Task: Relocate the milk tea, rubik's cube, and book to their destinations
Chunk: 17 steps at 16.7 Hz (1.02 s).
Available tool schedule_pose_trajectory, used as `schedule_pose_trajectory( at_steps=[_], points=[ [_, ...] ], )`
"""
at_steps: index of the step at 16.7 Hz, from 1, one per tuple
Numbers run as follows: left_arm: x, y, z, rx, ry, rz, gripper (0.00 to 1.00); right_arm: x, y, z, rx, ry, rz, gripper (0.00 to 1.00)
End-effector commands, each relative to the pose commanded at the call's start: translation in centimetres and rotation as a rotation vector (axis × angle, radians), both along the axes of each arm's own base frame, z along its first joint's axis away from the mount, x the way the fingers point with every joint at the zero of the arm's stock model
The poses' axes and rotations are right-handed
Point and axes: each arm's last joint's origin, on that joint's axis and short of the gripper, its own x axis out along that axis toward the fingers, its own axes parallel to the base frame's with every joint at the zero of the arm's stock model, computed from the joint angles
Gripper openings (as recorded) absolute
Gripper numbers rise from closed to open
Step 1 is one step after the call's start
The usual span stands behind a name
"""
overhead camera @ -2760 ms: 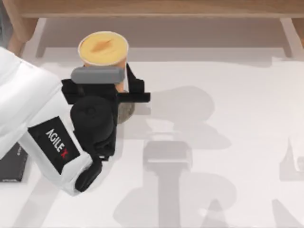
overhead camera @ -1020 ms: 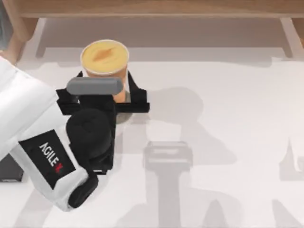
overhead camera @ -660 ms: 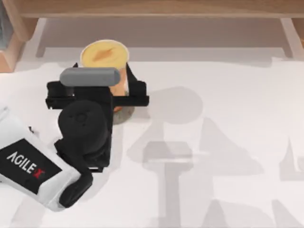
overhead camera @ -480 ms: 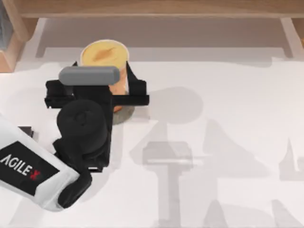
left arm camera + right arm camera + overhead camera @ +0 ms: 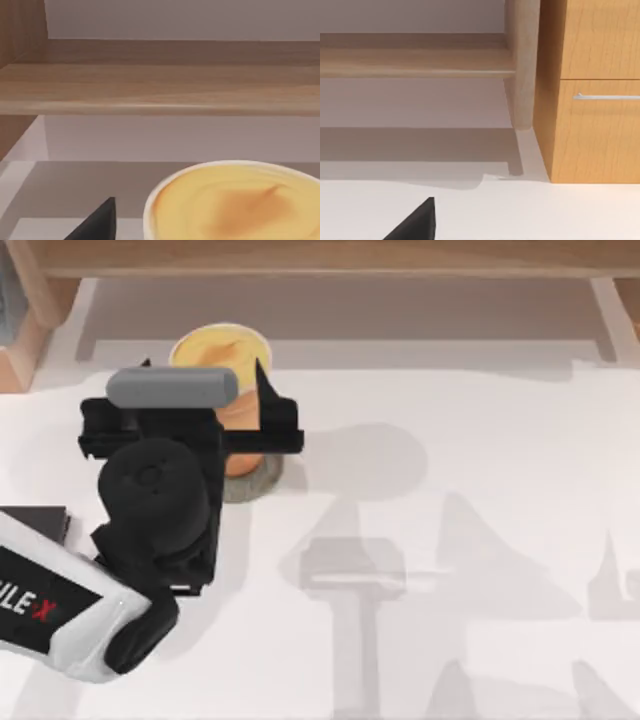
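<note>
**One cup on its coaster, left gripper around it**

One milk tea (image 5: 222,350) stands upright on the grey coaster (image 5: 256,480) at the table's far left, close to the wooden shelf (image 5: 320,258) edge. The left gripper (image 5: 200,390) sits spread around the cup, one finger (image 5: 262,390) on its right side, apparently clear of the wall. A black book (image 5: 38,523) corner shows at the left edge. Open white table (image 5: 470,540) lies to the right and near side. Since a second ago, the arm has shifted left and the fingers have parted. The right gripper's state cannot be told.
</note>
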Motion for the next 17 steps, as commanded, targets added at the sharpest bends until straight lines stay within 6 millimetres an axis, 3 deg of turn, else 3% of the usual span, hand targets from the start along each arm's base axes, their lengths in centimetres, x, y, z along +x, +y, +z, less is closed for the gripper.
schedule_pose_trajectory(
  at_steps=[5, 10, 13, 17],
  points=[
    [-1.1, 3.9, 3.5, -0.001, -0.005, 0.008, 1.0, 0.0, 0.0, 0.0, 0.0, 0.0, 0.0, 1.0],
    [-4.5, 9.2, 6.1, 0.004, -0.002, 0.015, 1.0, 0.0, 0.0, 0.0, 0.0, 0.0, 0.0, 1.0],
    [-7.4, 12.1, 6.6, 0.005, -0.001, 0.017, 1.0, 0.0, 0.0, 0.0, 0.0, 0.0, 0.0, 1.0],
    [-11.3, 14.8, 5.6, 0.004, -0.01, 0.019, 1.0, 0.0, 0.0, 0.0, 0.0, 0.0, 0.0, 1.0]
  ],
)
